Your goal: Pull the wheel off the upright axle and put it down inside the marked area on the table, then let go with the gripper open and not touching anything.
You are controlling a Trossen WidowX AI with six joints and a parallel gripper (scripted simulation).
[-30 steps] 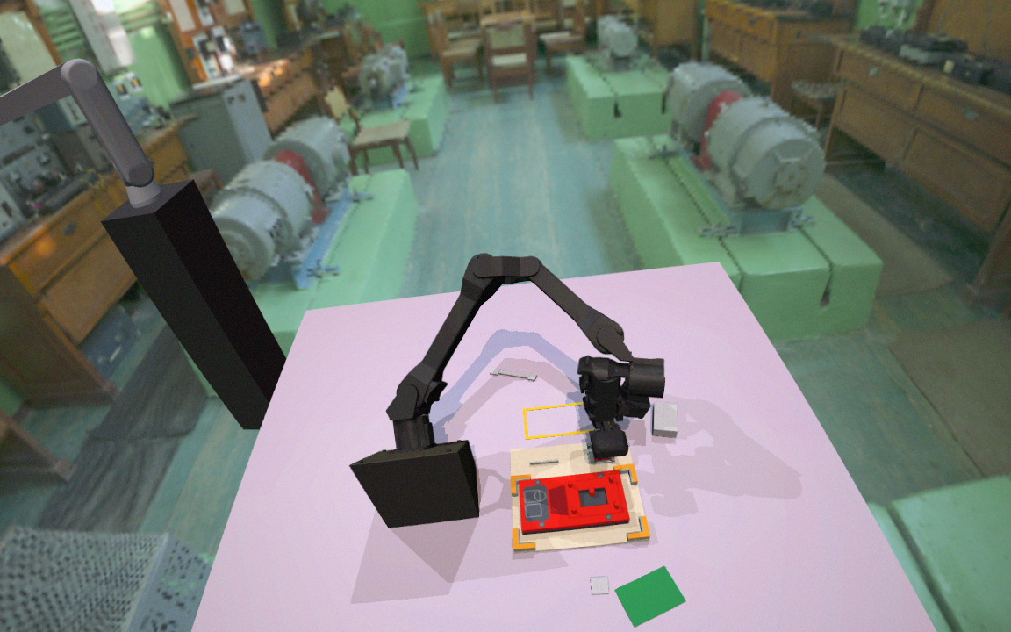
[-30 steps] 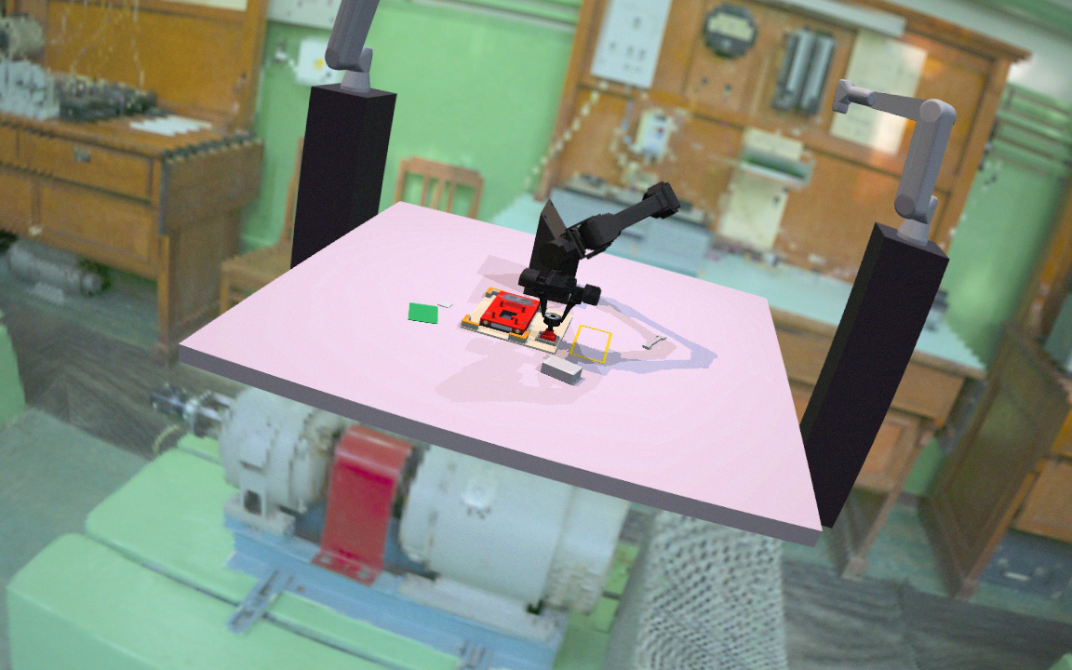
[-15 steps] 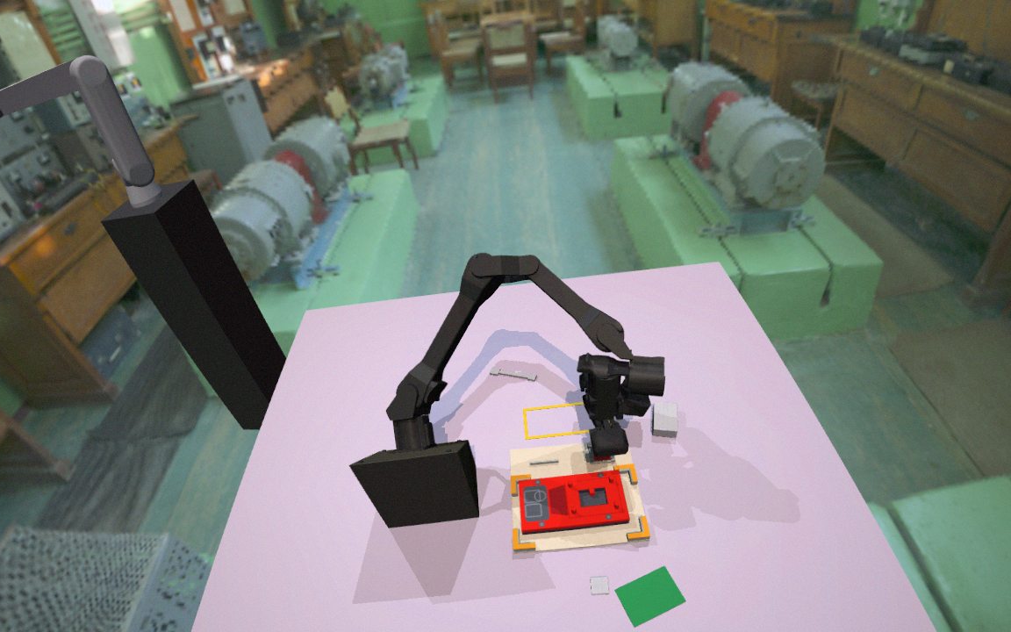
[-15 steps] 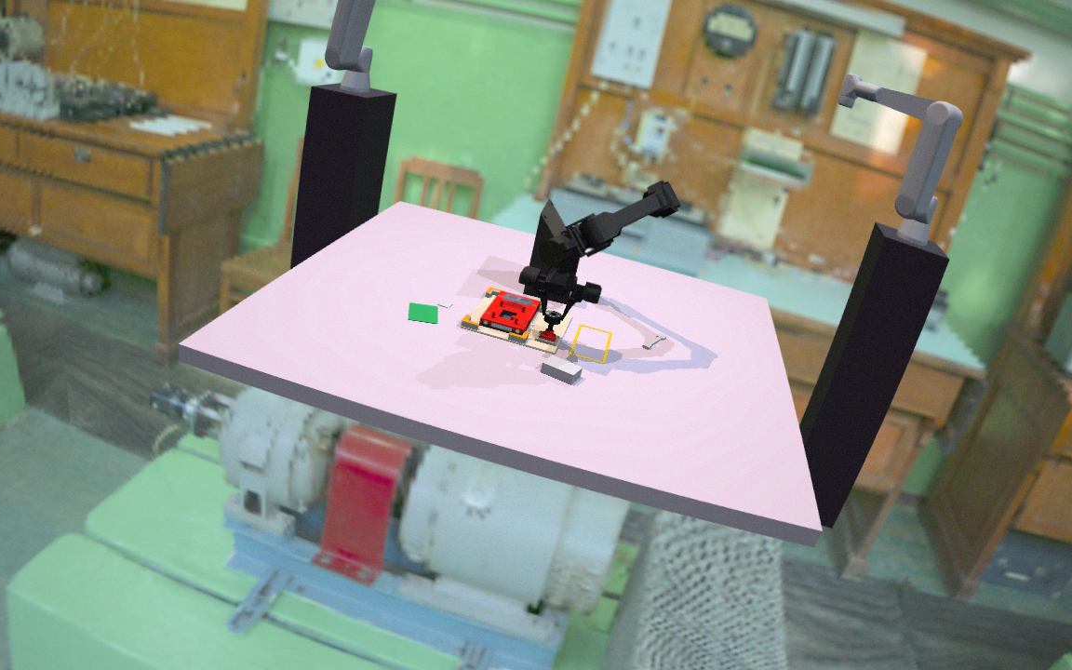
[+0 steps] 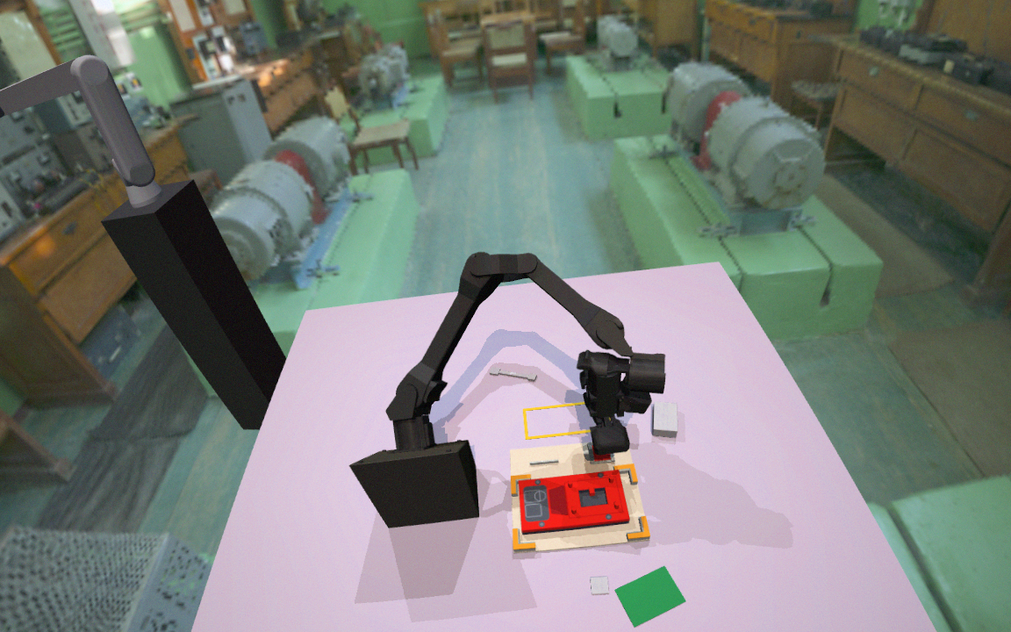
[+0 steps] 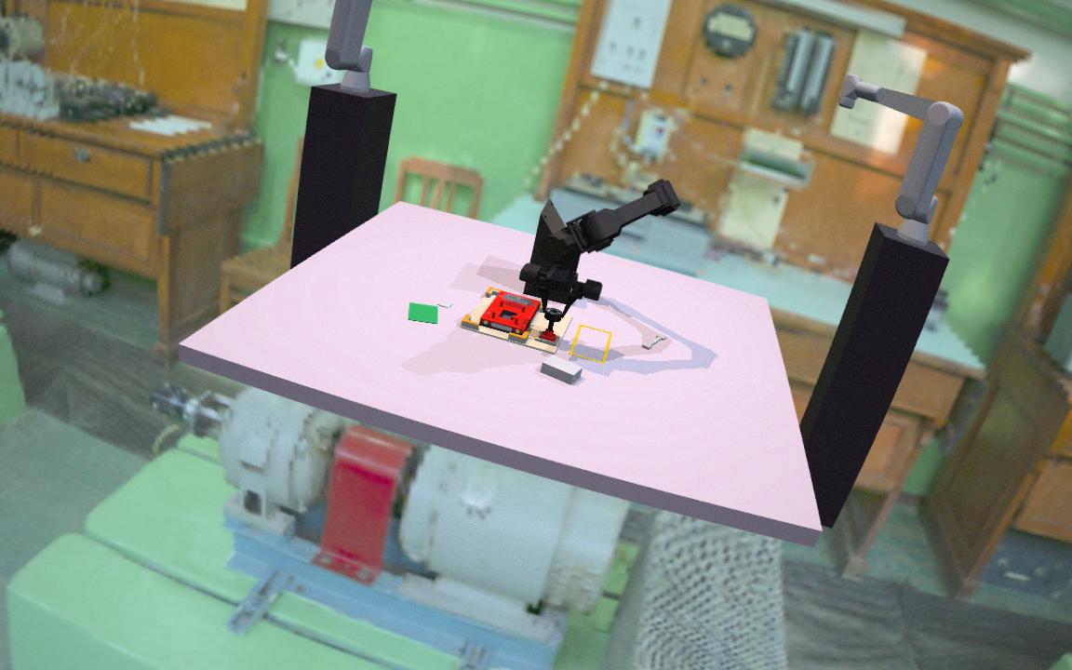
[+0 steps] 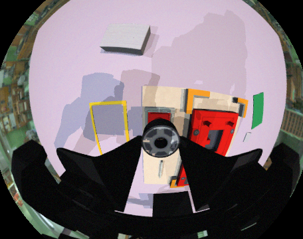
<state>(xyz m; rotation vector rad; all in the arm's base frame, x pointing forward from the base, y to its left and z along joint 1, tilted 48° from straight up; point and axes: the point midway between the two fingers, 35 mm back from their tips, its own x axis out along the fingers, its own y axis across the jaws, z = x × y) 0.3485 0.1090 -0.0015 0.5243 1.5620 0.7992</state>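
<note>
Wrist view, pincer (image 7: 161, 148) gripping wheel (image 7: 161, 141), bore axis upright

Matt pink table (image 5: 729, 377) (wheel (image 7: 161, 141) looks metallic).

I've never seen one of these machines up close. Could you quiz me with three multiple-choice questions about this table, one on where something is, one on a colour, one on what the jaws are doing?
1. Where is the yellow outline?
A. On the table beside the cream board
B. On top of the red block
C. On the floor

2. What colour is the flat square near the table's front edge?
A. Blue
B. Green
C. Orange

3. What are the jaws of the gripper doing?
A. Spread wide, holding nothing
B. Shut on the wheel
C. Resting on the grey block

Answers: 1 A, the outline borders the cream board; 2 B, plainly green; 3 B, the wheel sits between them.
</note>
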